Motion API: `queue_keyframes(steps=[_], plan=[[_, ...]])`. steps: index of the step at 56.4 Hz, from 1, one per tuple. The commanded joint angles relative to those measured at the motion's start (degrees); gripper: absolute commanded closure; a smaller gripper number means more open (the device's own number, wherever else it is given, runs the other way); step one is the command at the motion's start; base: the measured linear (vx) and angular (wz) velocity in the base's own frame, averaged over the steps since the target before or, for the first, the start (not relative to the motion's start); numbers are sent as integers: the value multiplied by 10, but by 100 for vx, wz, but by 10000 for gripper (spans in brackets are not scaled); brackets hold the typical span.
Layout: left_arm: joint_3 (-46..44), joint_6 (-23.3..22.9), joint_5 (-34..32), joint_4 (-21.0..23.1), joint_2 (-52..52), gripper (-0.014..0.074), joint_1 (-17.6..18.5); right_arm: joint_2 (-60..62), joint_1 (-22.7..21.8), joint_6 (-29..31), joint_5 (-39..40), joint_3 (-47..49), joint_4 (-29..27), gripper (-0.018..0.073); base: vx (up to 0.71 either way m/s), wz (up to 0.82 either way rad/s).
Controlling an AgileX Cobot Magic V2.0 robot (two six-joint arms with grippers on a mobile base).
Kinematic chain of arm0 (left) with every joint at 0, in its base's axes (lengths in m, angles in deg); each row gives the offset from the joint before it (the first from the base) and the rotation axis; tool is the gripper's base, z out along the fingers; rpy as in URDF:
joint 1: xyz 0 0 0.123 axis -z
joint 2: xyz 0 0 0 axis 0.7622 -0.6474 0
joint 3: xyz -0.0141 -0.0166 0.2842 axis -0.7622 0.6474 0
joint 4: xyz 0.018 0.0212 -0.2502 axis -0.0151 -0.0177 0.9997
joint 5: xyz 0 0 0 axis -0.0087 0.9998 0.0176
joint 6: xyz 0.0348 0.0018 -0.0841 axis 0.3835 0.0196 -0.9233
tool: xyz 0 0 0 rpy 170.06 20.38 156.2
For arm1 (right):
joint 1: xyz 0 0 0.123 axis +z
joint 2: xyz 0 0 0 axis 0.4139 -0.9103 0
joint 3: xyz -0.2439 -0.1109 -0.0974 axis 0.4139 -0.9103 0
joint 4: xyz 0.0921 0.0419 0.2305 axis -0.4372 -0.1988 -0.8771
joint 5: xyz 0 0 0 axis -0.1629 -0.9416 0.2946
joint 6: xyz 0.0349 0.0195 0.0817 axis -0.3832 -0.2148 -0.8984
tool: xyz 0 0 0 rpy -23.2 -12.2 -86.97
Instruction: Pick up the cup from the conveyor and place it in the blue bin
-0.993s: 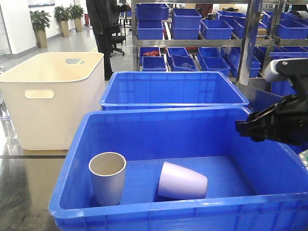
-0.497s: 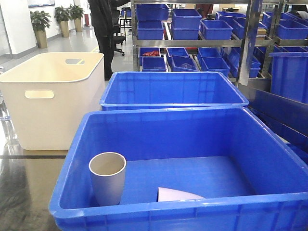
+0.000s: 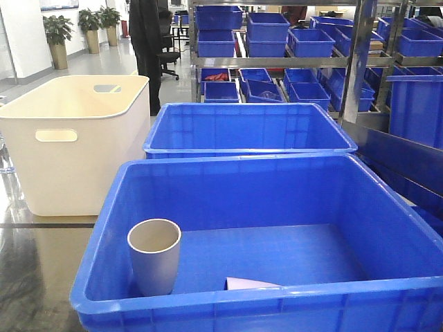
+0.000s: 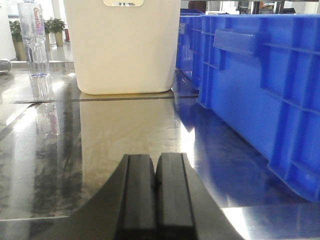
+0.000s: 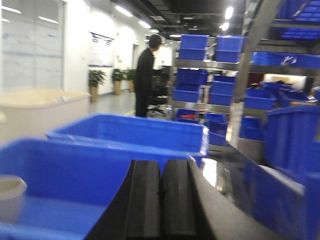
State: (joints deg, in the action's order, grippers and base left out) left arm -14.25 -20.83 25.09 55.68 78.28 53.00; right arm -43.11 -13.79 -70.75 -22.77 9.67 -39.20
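Observation:
The blue bin (image 3: 228, 169) fills the front view. A pale cup (image 3: 154, 254) stands upright on its floor at the left. A second pale cup (image 3: 250, 283) lies on its side by the near wall, mostly hidden behind the rim. No gripper shows in the front view. My left gripper (image 4: 156, 162) is shut and empty, low over the glossy table, left of the blue bin's outer wall (image 4: 260, 75). My right gripper (image 5: 161, 167) is shut and empty, above the bin's right part (image 5: 60, 155); the upright cup (image 5: 10, 197) shows at the left edge. The conveyor is partly in view, to the right of the bins.
A cream tub (image 3: 76, 138) stands left of a second blue tub (image 3: 249, 128) behind the bin. Shelves of small blue bins (image 3: 291, 41) stand behind, with a person (image 3: 147, 41) beside them. A water bottle (image 4: 35, 40) stands on the table at left.
My right gripper has left the front view to the right. The lying cup has slid toward the bin's near wall and now shows only as a sliver.

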Motion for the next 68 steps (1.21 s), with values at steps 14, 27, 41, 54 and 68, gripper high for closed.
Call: queue_keyframes(steps=[14, 27, 41, 54, 68], plan=[[8, -3, -45, 0, 10, 600, -1, 84, -3, -144, 75, -201, 130, 572, 0, 0], [8, -3, -45, 0, 10, 600, -1, 86, -72, -151, 174, -314, 123, 572, 0, 0], [8, -3, -45, 0, 10, 600, -1, 90, -121, -142, 287, -411, 96, 571, 0, 0], [8, -3, -45, 0, 10, 600, -1, 146, -121, -101, 234, -410, 73, 571, 0, 0], [8, -3, -45, 0, 10, 600, -1, 164, -120, -104, 199, -410, 69, 568, 0, 0]])
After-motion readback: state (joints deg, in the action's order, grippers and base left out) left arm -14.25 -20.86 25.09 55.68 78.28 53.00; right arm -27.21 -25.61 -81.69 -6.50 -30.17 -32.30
